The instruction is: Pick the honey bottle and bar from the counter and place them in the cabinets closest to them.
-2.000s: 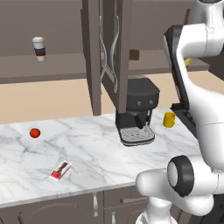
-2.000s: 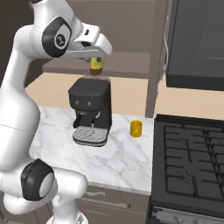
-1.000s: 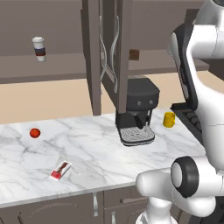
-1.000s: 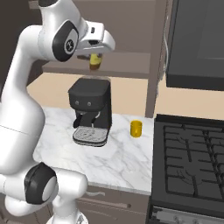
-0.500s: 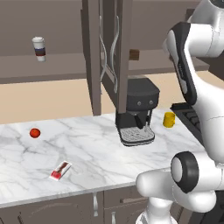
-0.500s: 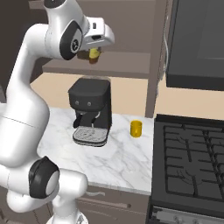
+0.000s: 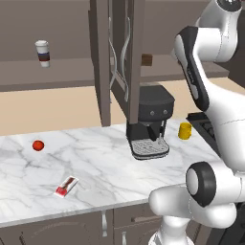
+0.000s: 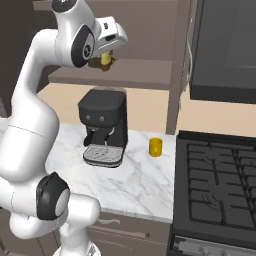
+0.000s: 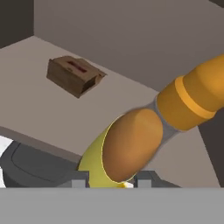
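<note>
The gripper (image 8: 107, 59) pinches the honey bottle (image 8: 105, 59) between its jaws, high above the coffee machine (image 8: 103, 126), level with the open cabinet's shelf (image 9: 65, 118). Held that high, the bottle can probably slide straight onto the shelf, right of the small brown box (image 9: 73, 75). The bar (image 7: 66, 186) lies on the counter (image 7: 105, 167), near its front edge and far left, awaiting its turn.

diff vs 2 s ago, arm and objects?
The gripper, shut on the honey bottle, has carried it higher and toward the open cabinet shelf above the coffee machine; nothing gripped or released. The bar, red ball, yellow mug and paper cup have not moved.
</note>
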